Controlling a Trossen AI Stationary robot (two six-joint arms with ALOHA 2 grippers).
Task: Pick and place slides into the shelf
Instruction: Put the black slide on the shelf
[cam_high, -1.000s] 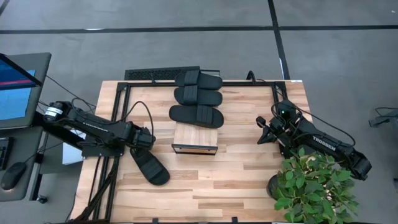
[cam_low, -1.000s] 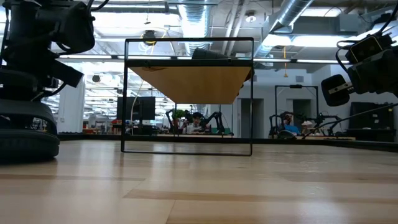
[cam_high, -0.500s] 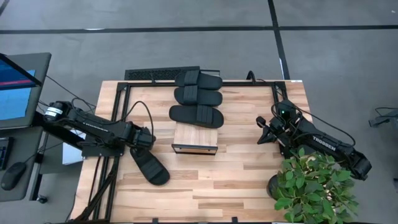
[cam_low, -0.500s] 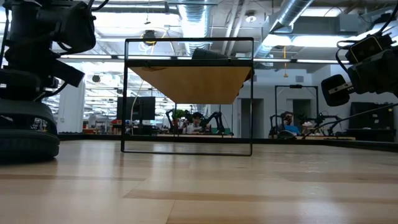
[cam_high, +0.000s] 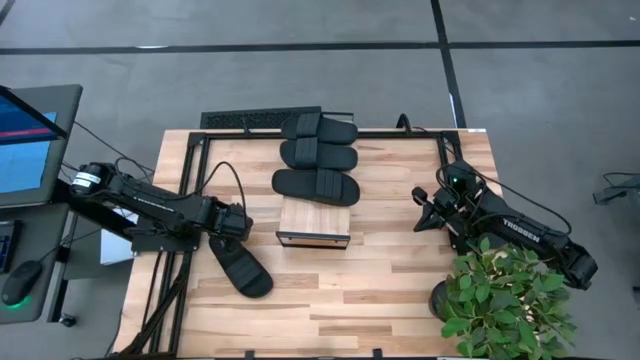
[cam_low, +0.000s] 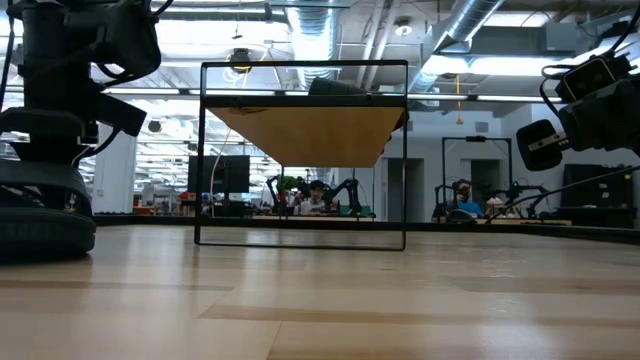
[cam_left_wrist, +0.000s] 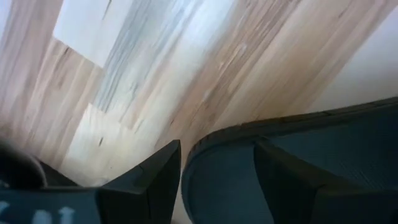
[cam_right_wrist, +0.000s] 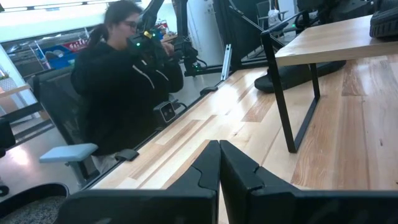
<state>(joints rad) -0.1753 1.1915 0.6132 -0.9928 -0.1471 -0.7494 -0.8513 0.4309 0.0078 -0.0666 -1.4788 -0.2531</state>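
You see matte black rubbery slides (cam_high: 316, 184), a light-wood shelf (cam_high: 313, 222) top, and smooth butcher-block table (cam_high: 380, 290).

Left arm stretches across the table's left side, left gripper (cam_high: 236, 224) down low with its fingers spread. Right arm sits folded at the right edge, right gripper (cam_right_wrist: 219, 163) pinched closed, holding nothing.

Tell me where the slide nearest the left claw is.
In the high view, the lone slide lies angled on the table's left half, just below the left claw and left of the shelf.
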